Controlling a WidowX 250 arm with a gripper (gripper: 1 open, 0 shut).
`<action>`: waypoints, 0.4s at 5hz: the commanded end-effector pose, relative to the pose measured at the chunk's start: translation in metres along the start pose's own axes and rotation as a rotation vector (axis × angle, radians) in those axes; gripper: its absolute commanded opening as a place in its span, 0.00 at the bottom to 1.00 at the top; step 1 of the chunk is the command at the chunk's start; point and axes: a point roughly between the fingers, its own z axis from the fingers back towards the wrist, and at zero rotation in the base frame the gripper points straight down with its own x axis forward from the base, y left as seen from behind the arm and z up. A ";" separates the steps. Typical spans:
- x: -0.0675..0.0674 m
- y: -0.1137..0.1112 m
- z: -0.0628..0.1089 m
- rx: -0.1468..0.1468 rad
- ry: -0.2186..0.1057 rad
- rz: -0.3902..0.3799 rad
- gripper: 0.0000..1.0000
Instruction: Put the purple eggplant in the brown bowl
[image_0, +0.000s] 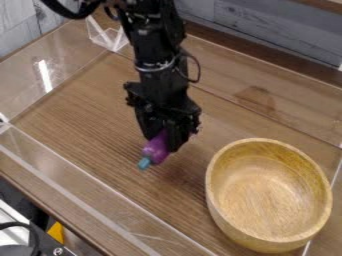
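Observation:
The purple eggplant (156, 150) hangs tilted between the fingers of my gripper (164, 140), its teal stem end pointing down and left, just above the wooden tabletop. My gripper points straight down and is shut on the eggplant; the black fingers hide its upper part. The brown bowl (315, 181), a wide light wooden bowl with a thick rim, stands empty to the right of the gripper, about a hand's width away.
A clear plastic wall (80, 200) runs around the wooden table, low along the front and left sides. A grey plank wall stands at the back. The arm's black links rise from the gripper toward the upper left.

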 end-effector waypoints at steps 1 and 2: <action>0.005 -0.016 0.015 -0.011 -0.057 -0.004 0.00; 0.002 -0.029 0.017 -0.027 -0.055 -0.006 0.00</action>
